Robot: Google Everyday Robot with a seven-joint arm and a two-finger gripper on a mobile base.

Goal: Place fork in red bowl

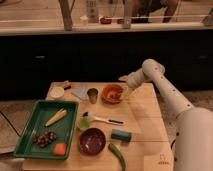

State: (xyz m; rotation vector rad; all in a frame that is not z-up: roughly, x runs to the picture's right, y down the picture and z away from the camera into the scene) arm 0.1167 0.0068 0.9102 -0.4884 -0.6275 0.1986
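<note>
Gripper [125, 85]: positioned at the red bowl's [112, 93] right rim, far side of the table [145, 125]; finger state cannot be told. Fork not discernible.

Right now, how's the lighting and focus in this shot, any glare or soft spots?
Camera view: warm, dim light; soft focus throughout. The claw over the red bowl blurs into the arm, so small details are lost. No washed-out glare on the counter behind; dark cabinet fronts below it. The table is evenly lit, with faint shadows.
</note>
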